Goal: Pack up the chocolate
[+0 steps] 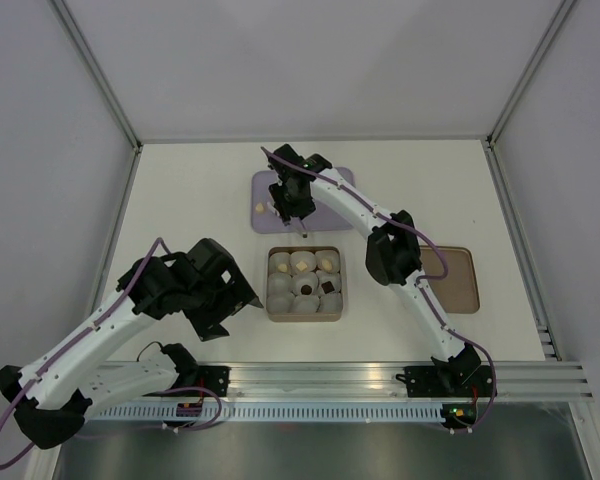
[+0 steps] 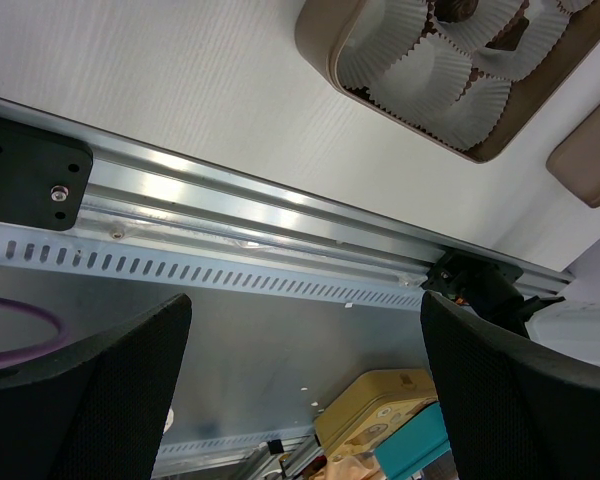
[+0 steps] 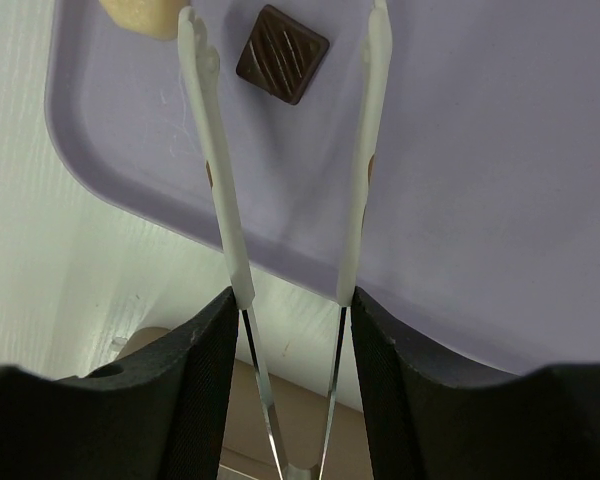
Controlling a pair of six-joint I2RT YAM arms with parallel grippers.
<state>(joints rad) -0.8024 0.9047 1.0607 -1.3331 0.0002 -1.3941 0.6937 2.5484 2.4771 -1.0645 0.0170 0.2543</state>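
My right gripper (image 1: 292, 205) is shut on silver tongs with white tips (image 3: 220, 180) and holds them over the purple tray (image 3: 480, 150). The tong arms are spread, with a dark brown square chocolate (image 3: 282, 68) lying between the tips, not pinched. A cream chocolate (image 3: 140, 15) lies just left of the tips and also shows in the top view (image 1: 258, 208). The tan box (image 1: 272, 300) holds white paper cups; some hold cream chocolates (image 1: 302, 262) and two hold dark ones (image 1: 329, 287). My left gripper (image 1: 225, 300) is open and empty, left of the box.
A brown lid (image 1: 458, 280) lies right of the box, under the right arm. The aluminium rail (image 2: 280, 215) runs along the table's near edge. The left wrist view shows the box corner (image 2: 320, 50) and empty cups (image 2: 420, 85).
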